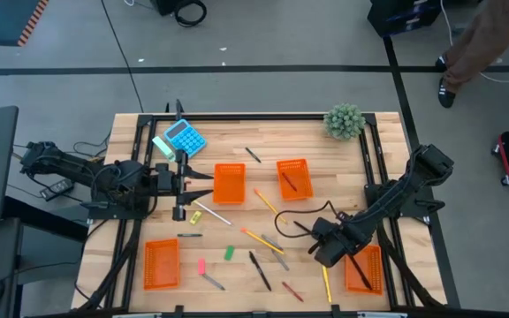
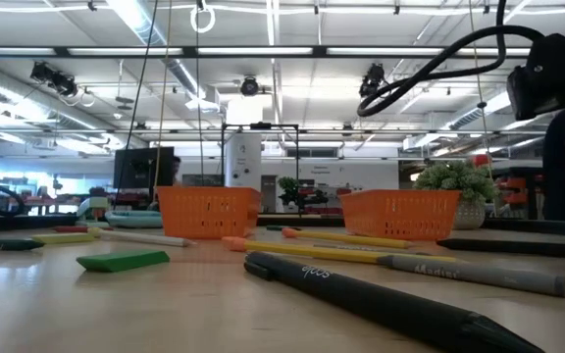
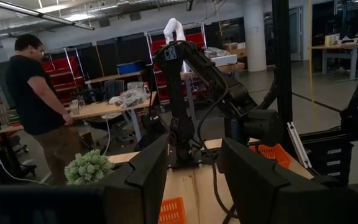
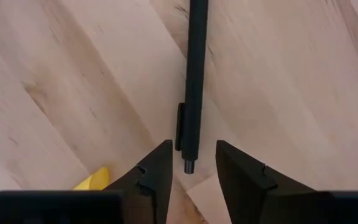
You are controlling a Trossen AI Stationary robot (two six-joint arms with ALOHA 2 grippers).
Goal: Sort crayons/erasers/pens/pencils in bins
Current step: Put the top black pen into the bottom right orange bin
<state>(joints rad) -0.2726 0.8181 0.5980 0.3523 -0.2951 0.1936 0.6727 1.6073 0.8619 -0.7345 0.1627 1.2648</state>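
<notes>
In the right wrist view a black pen (image 4: 193, 74) lies on the wood, its end between my right gripper's (image 4: 191, 168) open fingers, with a gap on each side. From above, the right gripper (image 1: 322, 249) hovers at the front right, beside a bin (image 1: 367, 269). My left gripper (image 1: 200, 180) is open and empty at the left, facing another bin (image 1: 228, 184). Two more bins (image 1: 293, 177) (image 1: 161, 263) stand on the table. Loose pencils (image 1: 266, 201), another black pen (image 1: 260, 271), a pink eraser (image 1: 201, 264), a green eraser (image 1: 229, 253) and a red crayon (image 1: 292, 291) lie across the middle and front.
A blue calculator (image 1: 185, 137) lies at the back left and a green plant (image 1: 344, 121) at the back right. Black frame rails run along both table sides. A yellow pencil (image 1: 327, 283) lies just in front of the right gripper. A person (image 3: 36, 99) stands beyond the table.
</notes>
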